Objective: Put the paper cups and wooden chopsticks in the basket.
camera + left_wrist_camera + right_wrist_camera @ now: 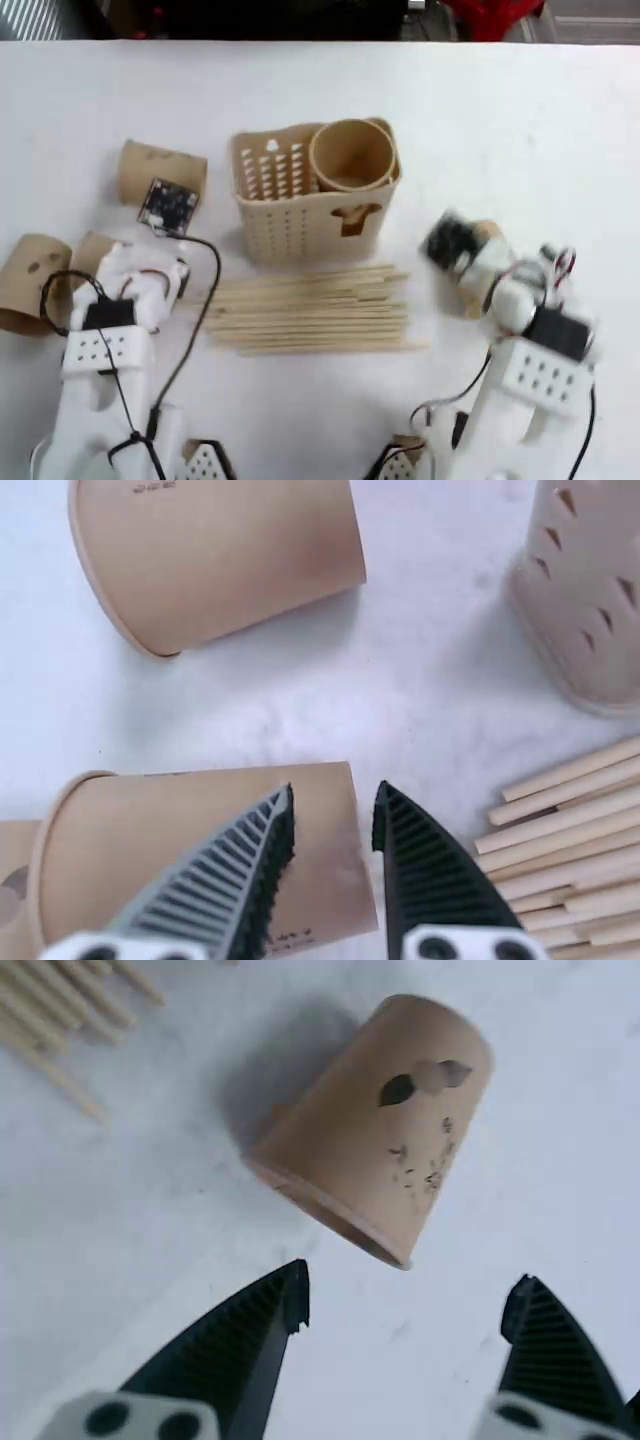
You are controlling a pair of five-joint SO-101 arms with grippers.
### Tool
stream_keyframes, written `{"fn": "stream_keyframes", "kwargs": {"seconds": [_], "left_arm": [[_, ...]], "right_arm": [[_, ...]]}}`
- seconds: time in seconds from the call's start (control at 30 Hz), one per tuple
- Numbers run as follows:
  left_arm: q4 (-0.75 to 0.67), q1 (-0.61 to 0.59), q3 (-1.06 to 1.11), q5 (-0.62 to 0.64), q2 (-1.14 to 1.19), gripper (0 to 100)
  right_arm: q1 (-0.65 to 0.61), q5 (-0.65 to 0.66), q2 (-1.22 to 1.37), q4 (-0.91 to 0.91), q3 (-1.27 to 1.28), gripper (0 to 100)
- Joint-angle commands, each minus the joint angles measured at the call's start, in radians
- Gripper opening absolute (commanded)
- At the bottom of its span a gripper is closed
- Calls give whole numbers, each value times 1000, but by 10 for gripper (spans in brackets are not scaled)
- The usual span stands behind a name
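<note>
**Near edge, left.** The left arm (105, 340) is held over the first cup (150, 850), which lies on its side. The left jaws are spread only a little and are poised above the cup's wall near its closed end. Contact cannot be made out. The narrow gap is judged to suit a pinch on the wall, not a grip across the whole body.

**Near edge, right.** The right arm (530, 370) is held just short of the right-hand cup (370, 1130), also lying on its side. The right jaws are spread wide with nothing between them. This is judged a preparation for taking the cup across its full width.

**Middle.** The chopsticks (310, 310) are laid side by side in a flat bundle, parallel to the near edge and just before the basket (300, 220). No grip has been taken on them. The basket stands upright, its open top accessible from above.

**Left edge.** The edge cup (35, 280) lies on its side beside the first cup.

**Farther.** The far cup (160, 170) lies on its side beside the basket, toward the left edge. The stowed cup (352, 155) stands upright inside the basket, at its end toward the right edge.

**Progress (judged).** One cup is stowed. Four cups and all the chopsticks remain on the surface (520, 120).
</note>
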Motion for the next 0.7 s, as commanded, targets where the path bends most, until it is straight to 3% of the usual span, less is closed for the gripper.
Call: {"fn": "stream_keyframes", "kwargs": {"seconds": [0.0,0.23,0.53,0.67], "left_arm": [[-2,16,23,6,12,151],[-2,16,23,6,12,151],[-2,16,23,6,12,151],[-2,16,23,8,12,151]], "right_arm": [[35,72,-162,-134,178,311],[36,77,-334,-403,450,311],[21,78,-358,-588,548,308],[-25,77,-357,-585,552,300]]}}
